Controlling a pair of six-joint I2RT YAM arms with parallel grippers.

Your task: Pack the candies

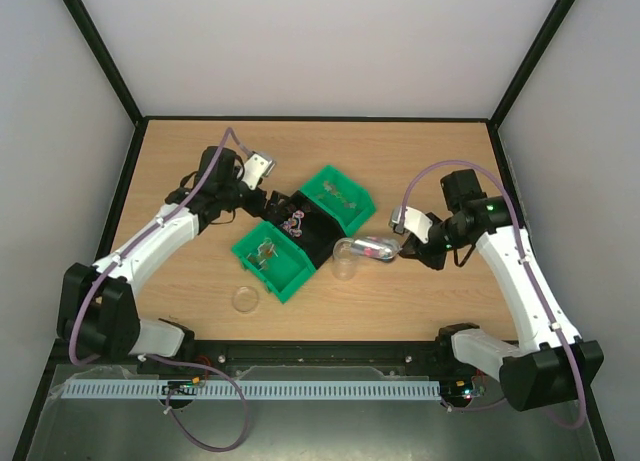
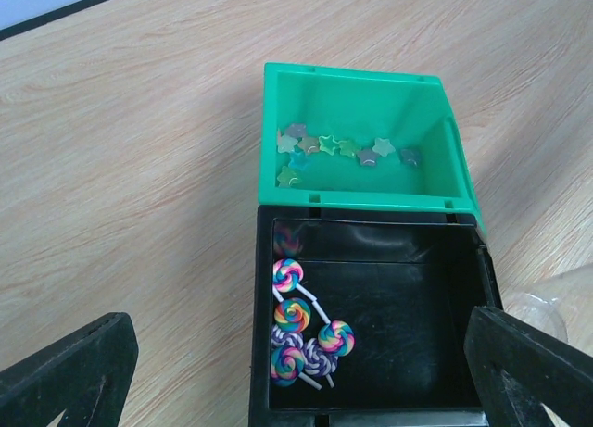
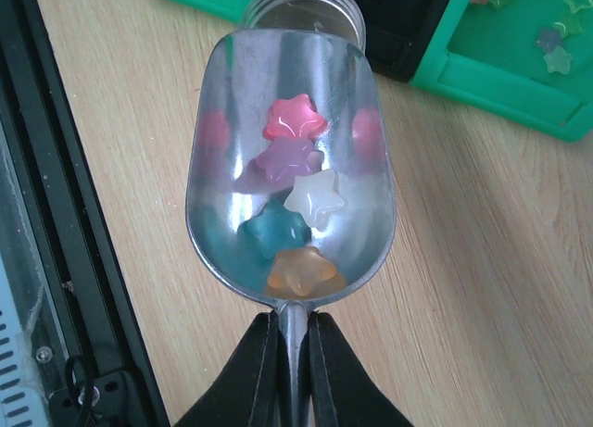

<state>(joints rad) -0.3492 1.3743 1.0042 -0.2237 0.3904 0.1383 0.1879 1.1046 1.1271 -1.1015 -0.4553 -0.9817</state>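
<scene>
Tightly, right tool (image 3: 295, 330) clamps a shiny scoop (image 3: 278, 75) of glossy star candies (image 3: 295, 121) (gummy, perhaps); left tool (image 2: 296, 371) gapes.

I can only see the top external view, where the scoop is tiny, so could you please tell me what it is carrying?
Observer: Five star-shaped candies lie in the metal scoop: pink, purple, white, teal and orange.
Operator: Thank you. Is the right gripper closed on it?
Observer: Yes, its jaws are shut on the scoop's thin handle.
Operator: And what does the black bin hold?
Observer: Several swirl lollipops, gathered along one side.
</scene>
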